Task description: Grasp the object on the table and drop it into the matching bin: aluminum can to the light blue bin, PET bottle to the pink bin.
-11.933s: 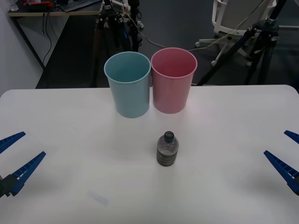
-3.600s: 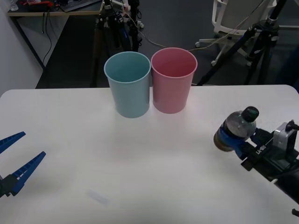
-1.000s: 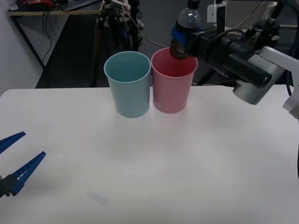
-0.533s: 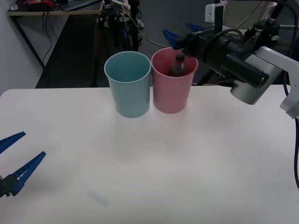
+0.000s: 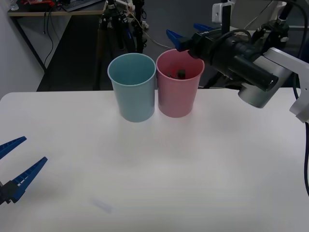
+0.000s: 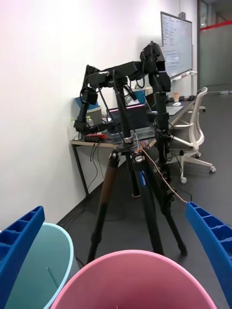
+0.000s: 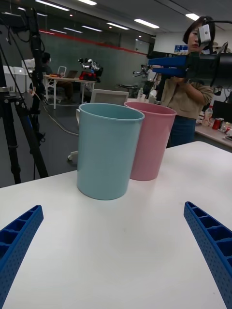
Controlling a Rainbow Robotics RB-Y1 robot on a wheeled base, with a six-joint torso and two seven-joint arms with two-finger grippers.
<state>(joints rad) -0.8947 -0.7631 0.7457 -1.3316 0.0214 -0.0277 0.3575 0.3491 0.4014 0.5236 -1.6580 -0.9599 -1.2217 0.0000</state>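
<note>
Table (image 5: 154, 183): white top with rounded corners, filling the lower two thirds of the front view.

Right arm (image 5: 251, 72): dark and grey, reaching in from the upper right of the front view toward the top centre.

Blue bin (image 5: 133, 87): light blue tapered cup, upright on the table at the upper centre, left of its pink neighbour and touching or just beside it. Also in the left wrist view (image 7: 107, 149) and, as a rim, in the right wrist view (image 6: 43, 270).

Pink bin (image 5: 178, 84): same shape, upright, upper centre of the front view. Also in the left wrist view (image 7: 151, 145) and as a rim in the right wrist view (image 6: 133, 280).

Right gripper (image 5: 187, 33): blue ribbed fingers spread apart with nothing between them, poised above the pink bin's mouth. In the right wrist view (image 6: 116, 251) its fingers (image 6: 19, 241) stand at both lower corners.

Left gripper (image 5: 17, 162): blue fingers apart, holding nothing, well above the table at the lower left edge of the front view. In the left wrist view (image 7: 113, 260) its fingers (image 7: 212, 241) are widely spaced.

Bottle (image 5: 181, 73): small, dark-capped, inside the pink bin, cap just visible below the rim.
</note>
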